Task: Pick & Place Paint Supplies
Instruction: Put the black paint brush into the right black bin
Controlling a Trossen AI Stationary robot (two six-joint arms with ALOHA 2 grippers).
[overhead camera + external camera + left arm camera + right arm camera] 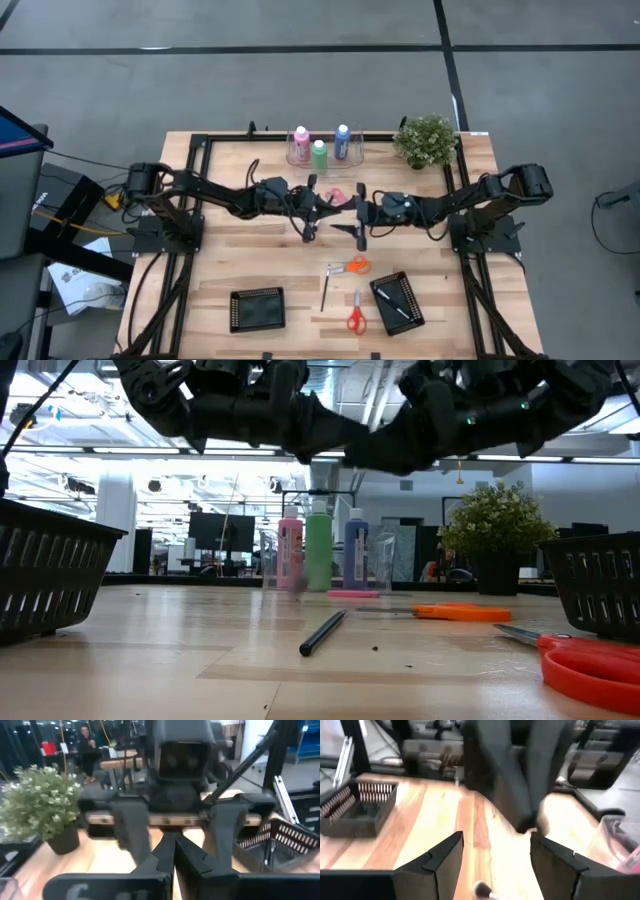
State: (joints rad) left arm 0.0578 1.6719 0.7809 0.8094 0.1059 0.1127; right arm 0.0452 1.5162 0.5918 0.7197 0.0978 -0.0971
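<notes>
Pink (300, 138), green (319, 152) and blue (343, 138) paint bottles with white caps stand upright in a clear holder (352, 153) at the table's far edge. One dark-handled brush (325, 290) lies on the table near the front, and another (395, 306) lies in the right basket. Above the table's middle my two grippers face each other, both level. My left gripper (174, 851) is shut, with nothing showing between its fingers. My right gripper (492, 865) is open and holds nothing. A brush head (482, 890) shows just below its fingers.
Two black baskets (257, 309) (412, 322) sit near the front edge. Orange scissors (352, 266) and red scissors (355, 314) lie between them. A potted plant (426, 140) stands at the far right. A pink flat thing (335, 194) lies under the grippers.
</notes>
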